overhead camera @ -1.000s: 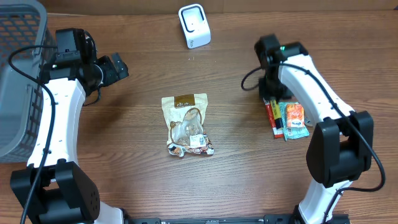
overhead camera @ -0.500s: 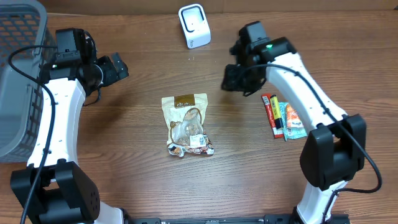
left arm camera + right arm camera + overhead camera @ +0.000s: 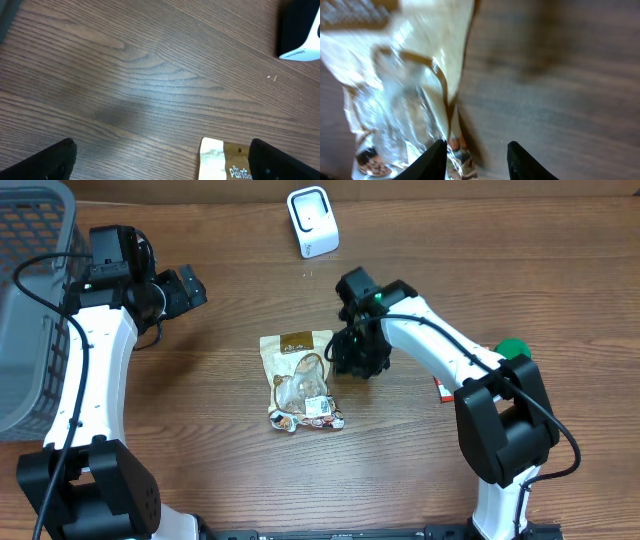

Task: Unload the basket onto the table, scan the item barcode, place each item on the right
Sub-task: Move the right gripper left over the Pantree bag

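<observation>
So the snack bag (image 3: 297, 380) is lying flat in the middle of the table (image 3: 220, 470), brown header end pointing toward the far edge and the crumpled end toward the near one. Nothing is holding it.

The right gripper (image 3: 352, 355) is hanging low just beside the bag's right edge, around its upper half. In the right wrist view its two fingers (image 3: 436, 160) are sitting partly apart, with bare wood and a bit of the bag's edge showing in the gap. They aren't pinching anything, so I'm calling it released. That view is pretty blurry though, so I can't tell whether the left finger is touching the plastic or just above it.

The left gripper (image 3: 185, 288) is parked well off to the left and further back, nowhere near the bag. Its fingers are spread about as wide as they go and are empty, and its wrist camera is catching the top corner of the bag and part of the white scanner plus wood grain.

The white scanner (image 3: 312, 220) is standing at the far edge of the table, well apart from the bag. A grey mesh basket (image 3: 30, 300) is sitting at the far left.
</observation>
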Controlling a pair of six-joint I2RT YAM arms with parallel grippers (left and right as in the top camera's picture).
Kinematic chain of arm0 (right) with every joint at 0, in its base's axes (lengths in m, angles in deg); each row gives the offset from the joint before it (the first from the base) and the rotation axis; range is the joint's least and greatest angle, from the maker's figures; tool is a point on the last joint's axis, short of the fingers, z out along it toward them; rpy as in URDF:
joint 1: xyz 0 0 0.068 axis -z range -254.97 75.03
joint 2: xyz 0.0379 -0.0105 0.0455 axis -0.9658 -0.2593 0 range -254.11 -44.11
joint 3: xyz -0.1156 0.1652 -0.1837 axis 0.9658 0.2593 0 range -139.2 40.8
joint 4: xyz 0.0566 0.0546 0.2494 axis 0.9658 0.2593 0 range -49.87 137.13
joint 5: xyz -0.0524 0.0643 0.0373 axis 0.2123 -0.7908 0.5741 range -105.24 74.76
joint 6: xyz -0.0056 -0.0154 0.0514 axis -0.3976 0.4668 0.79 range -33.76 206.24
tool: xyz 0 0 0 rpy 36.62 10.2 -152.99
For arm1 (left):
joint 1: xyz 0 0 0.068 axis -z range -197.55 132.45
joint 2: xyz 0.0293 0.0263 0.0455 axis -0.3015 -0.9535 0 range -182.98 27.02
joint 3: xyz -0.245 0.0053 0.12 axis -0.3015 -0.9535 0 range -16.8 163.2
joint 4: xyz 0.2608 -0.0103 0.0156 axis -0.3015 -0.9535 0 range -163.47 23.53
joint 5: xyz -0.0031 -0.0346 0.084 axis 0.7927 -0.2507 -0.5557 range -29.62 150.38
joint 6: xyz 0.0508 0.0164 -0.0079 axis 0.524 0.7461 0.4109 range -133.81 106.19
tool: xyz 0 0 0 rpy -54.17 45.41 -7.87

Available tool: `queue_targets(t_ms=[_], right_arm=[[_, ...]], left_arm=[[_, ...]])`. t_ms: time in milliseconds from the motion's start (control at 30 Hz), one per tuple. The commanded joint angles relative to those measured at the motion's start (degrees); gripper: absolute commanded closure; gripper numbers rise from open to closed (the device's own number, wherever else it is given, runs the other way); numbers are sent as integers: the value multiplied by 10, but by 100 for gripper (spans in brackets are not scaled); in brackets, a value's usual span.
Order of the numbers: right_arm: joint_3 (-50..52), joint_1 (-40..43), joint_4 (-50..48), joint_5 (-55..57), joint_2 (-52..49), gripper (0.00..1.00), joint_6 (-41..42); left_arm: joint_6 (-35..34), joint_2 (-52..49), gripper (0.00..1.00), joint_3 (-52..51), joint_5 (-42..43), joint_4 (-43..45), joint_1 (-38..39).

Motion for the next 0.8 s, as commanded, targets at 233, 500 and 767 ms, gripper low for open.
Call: queue_targets(t_ms=[233, 500, 767], right_arm=[[65, -107, -50, -40, -2, 60, 141], [50, -195, -125, -87, -2, 59, 173], [-81, -170, -36, -45, 3, 59, 83]], left_arm=[[-2, 7, 0, -3, -4, 1, 2], [-2, 7, 0, -3, -4, 1, 2], [-2, 7, 0, -3, -4, 1, 2]])
